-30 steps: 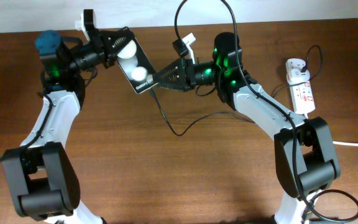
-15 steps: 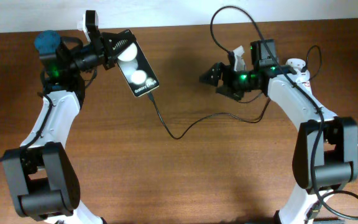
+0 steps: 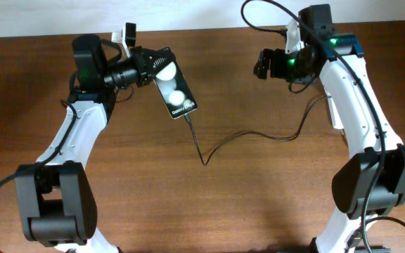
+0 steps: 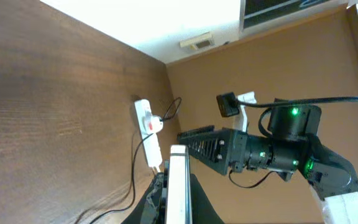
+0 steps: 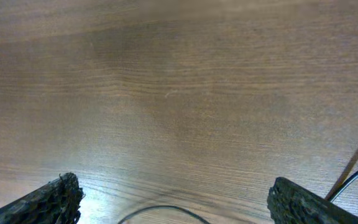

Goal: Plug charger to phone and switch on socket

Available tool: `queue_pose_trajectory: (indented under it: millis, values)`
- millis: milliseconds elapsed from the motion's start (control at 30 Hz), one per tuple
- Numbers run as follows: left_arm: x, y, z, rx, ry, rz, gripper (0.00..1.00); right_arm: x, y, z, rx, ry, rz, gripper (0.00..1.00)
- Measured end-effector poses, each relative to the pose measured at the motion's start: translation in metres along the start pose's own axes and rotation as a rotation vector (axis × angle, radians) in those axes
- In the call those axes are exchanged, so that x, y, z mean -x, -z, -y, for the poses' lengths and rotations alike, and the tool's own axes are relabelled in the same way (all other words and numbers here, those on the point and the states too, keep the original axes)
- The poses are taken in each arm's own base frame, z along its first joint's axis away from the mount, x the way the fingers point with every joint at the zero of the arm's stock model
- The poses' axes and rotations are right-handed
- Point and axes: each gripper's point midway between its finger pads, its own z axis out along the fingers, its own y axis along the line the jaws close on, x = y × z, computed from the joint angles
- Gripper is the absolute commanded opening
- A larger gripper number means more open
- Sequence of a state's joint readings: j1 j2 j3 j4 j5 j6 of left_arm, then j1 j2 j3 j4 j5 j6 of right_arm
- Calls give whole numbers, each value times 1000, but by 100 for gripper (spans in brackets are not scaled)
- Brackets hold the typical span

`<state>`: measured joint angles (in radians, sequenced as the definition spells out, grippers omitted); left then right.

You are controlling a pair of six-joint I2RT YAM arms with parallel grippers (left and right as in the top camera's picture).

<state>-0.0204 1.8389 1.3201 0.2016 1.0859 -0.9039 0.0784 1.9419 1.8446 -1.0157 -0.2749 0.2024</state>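
Phone [image 3: 174,89]: held off the counter [image 3: 125,193] on my left side and tilted. The face with two white round patches is turned to the overhead camera, and the text end is lowest, pointing toward the middle.
Left fingers [image 3: 148,65]: clamped on the phone's upper end. From the left wrist camera I see the phone edge-on, a pale strip rising between the two dark fingers.
Charger [image 3: 220,144]: the thin black cable leaves the phone's text end, drops to the counter, bends sharply, then runs across the middle and climbs toward my right arm. The plug tip meets the phone's lower edge, but I cannot tell how deep it sits.
Socket [image 4: 146,124]: white strip lying flat on the counter far from the phone, with a red mark on top and black cable curling just beside it. In the overhead view my right arm covers most of it. I cannot tell the switch position.
Right fingers [image 3: 261,65]: spread wide apart with nothing between them. They hover above the counter, well apart from the phone and pointing mostly down. The right wrist camera shows bare wood between the tips and a bit of black cable at the lower edge.
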Motion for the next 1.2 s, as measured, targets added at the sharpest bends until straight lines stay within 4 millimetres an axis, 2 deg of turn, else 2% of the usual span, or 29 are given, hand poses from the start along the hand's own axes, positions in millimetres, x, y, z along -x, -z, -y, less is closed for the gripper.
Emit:
queue_pose_trajectory:
  millis: [33, 100, 167, 233, 333, 433, 633, 733, 833, 933, 967, 1033, 1167, 1200]
  values:
    - [1, 0, -1, 4, -1, 5, 0, -4, -4, 0, 0, 1, -10, 99]
    - [4, 0, -1, 10, -12, 19, 0, -28, -27, -7, 1, 17, -85, 99]
    - [4, 0, -1, 9, -15, 21, 0, -54, -48, -26, 13, 61, -155, 99]
    - [5, 0, -1, 10, -17, 24, 0, -79, -64, -30, 10, 74, -214, 99]
    - [6, 0, -1, 11, -20, 28, 0, -132, -93, -8, -41, 27, -335, 99]
    - [6, 0, -1, 14, -21, 32, 0, -153, -99, 1, -59, 13, -386, 99]
    - [10, 3, -3, 21, -19, 44, 0, -167, -95, 7, -84, 1, -439, 99]
    - [10, 3, -4, 23, -19, 47, 0, -156, -101, 5, -77, 14, -390, 99]
    - [10, 3, -4, 23, -19, 48, 0, -135, -110, -2, -40, 36, -297, 99]
    - [10, 3, -4, 23, -19, 48, 0, -133, -111, -2, -35, 37, -288, 99]
    - [10, 3, -4, 24, -19, 48, 0, -137, -112, -1, -38, 36, -296, 99]
    - [10, 3, -4, 23, -19, 48, 0, -165, -119, 11, -56, 21, -356, 99]
    - [11, 3, -4, 26, -19, 52, 0, -167, -118, 11, -54, 20, -358, 99]
    - [13, 4, -6, 33, -19, 60, 0, -173, -116, 12, -55, 13, -384, 100]
